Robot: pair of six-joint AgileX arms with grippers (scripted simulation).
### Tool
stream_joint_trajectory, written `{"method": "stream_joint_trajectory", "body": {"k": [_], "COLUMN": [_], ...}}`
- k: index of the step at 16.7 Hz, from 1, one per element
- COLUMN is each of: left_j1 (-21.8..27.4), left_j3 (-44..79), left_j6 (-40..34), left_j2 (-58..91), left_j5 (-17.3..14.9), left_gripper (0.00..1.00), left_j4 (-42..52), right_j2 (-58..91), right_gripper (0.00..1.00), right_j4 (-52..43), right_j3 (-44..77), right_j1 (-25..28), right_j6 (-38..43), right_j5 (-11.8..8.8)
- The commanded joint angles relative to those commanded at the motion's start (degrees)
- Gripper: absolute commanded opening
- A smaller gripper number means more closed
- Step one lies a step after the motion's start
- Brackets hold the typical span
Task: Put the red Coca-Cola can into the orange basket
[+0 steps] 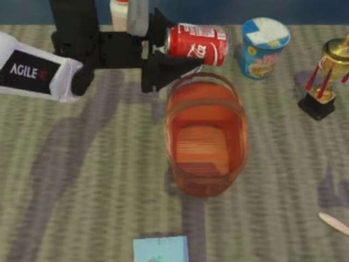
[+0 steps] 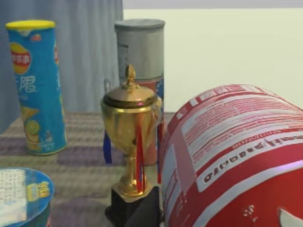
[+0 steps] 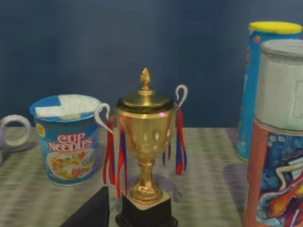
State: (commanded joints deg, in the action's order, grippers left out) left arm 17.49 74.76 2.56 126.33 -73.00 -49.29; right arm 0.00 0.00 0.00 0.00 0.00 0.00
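A: Nearest the lens, filling the left wrist view, is the red Coca-Cola can (image 2: 236, 161), lying sideways, its fine-print label facing us. It is that close because we are holding it.

B: How do the fingers sit?

A: From above, our left gripper (image 1: 166, 54) has its dark fingers (image 1: 163, 24) closed on the can's red body, one above and one below, and the can pokes out horizontally toward the table's right. We judge the grip firm. Our right gripper is out of the top view; only a dark wedge shows low in its wrist view, so we cannot tell whether it is open.

B: Where is the can relative to the target?

A: It hangs just beyond the far rim of the orange basket (image 1: 240, 131), beside the arched handle, not yet over the slatted bottom.

B: How will it handle?

A: We expect a light, stiff, smooth cylinder: slippery metal that can roll or pivot between the pads and dent if squeezed hard. Holding across the body near the middle would steady it better than an end grip.

B: And around it?

A: A cup of noodles (image 1: 264, 46) stands just right of the can, and a gold trophy (image 1: 324, 76) farther right.
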Motion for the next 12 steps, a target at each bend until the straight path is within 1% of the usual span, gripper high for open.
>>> {"method": "stream_joint_trajectory", "body": {"k": [4,9,12], "left_j1": [-0.48,-0.57,-0.57], "left_j3": [-2.4,-2.76,-2.76], "left_j6": [-0.23,-0.22,-0.22], "left_j2": [5.95,6.7,6.7], "left_j5": [-0.05,-0.01,-0.01], "left_gripper": [0.0,0.0,0.23], "left_j4": [-8.58,-9.54,-9.54], "right_j2": [0.0,0.0,0.0], "right_gripper": [1.0,1.0,1.0], "right_j4": [0.0,0.0,0.0], "right_j3": [0.0,0.0,0.0], "right_j1": [0.0,0.0,0.0], "right_j6": [0.0,0.0,0.0], "right_j5": [0.0,0.0,0.0]}}
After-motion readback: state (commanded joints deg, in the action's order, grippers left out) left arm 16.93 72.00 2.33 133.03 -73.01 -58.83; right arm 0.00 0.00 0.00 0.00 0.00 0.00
